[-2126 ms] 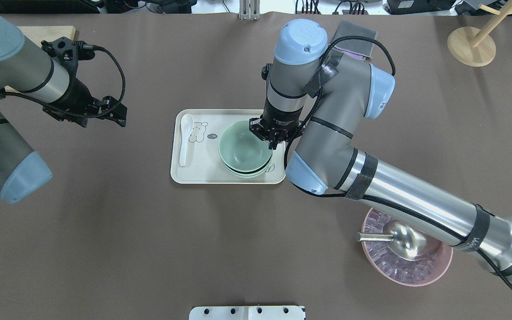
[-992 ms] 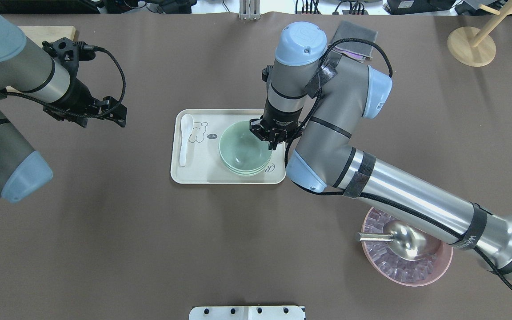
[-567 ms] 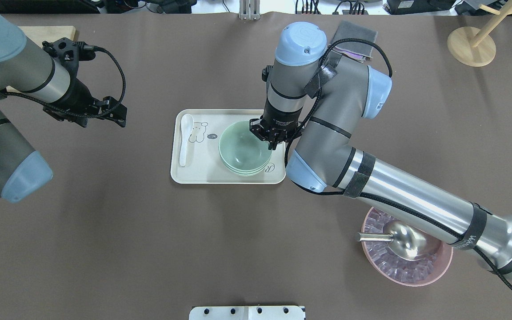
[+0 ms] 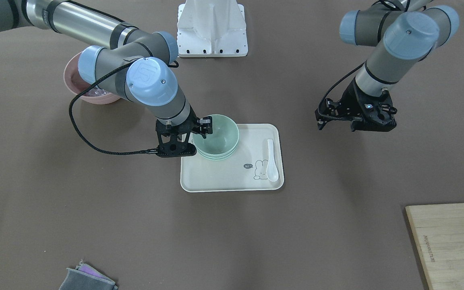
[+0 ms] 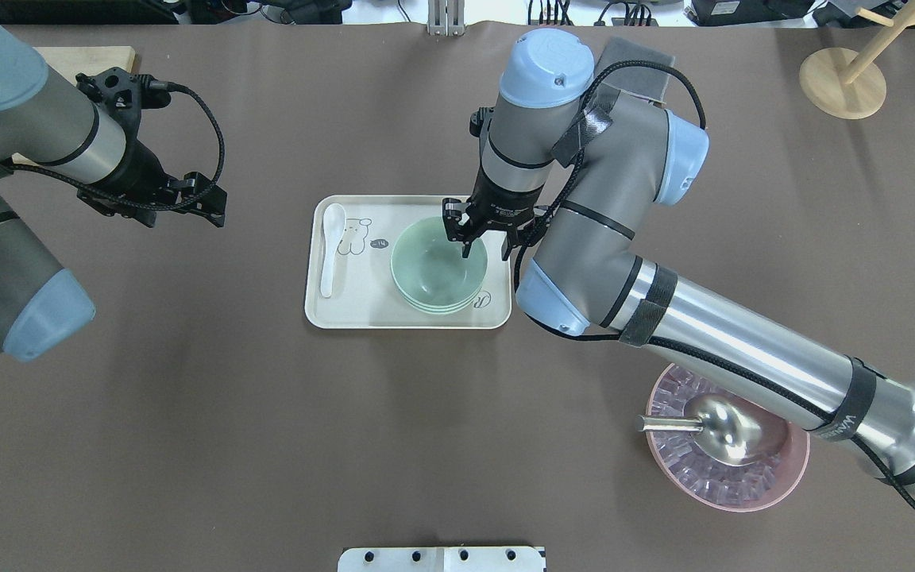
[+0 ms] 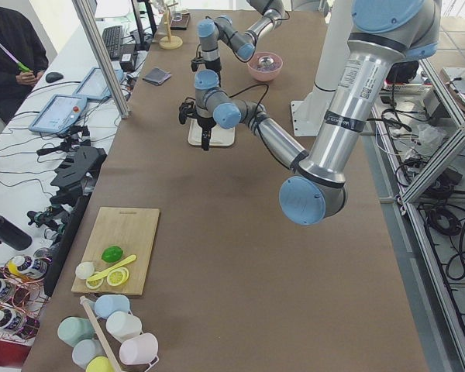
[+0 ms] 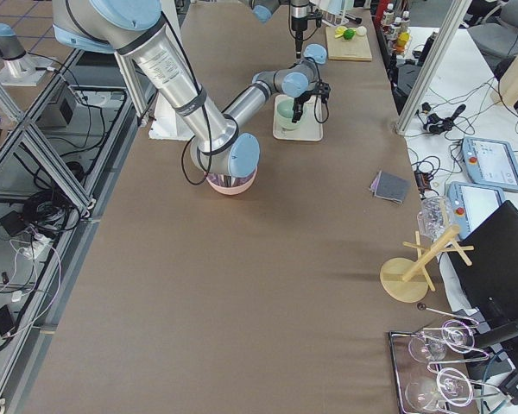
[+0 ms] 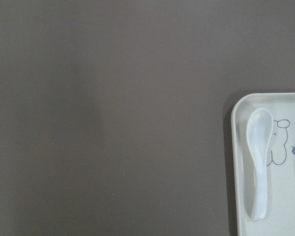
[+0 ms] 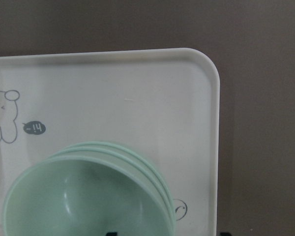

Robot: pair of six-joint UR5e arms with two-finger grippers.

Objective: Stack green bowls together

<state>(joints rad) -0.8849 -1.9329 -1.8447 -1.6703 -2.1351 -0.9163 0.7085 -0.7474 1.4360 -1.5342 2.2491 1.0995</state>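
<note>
Three pale green bowls (image 5: pixel 434 266) sit nested in one stack on the right part of the cream tray (image 5: pixel 362 314); the stack also shows in the front view (image 4: pixel 216 133) and the right wrist view (image 9: pixel 83 196). My right gripper (image 5: pixel 487 246) is open and empty, its jaws standing either side of the stack's far right rim; it also shows in the front view (image 4: pixel 191 129). My left gripper (image 5: pixel 207 202) hovers over bare table left of the tray, open and empty.
A white spoon (image 5: pixel 330 246) lies on the tray's left side, also in the left wrist view (image 8: pixel 259 157). A pink bowl (image 5: pixel 743 492) with a metal scoop (image 5: pixel 723 429) stands at front right. A wooden board (image 4: pixel 445 241) lies by the left arm.
The top bowl settled down into the stack. My right gripper then opened, let go of its rim and lifted slightly. The left arm has not moved.
</note>
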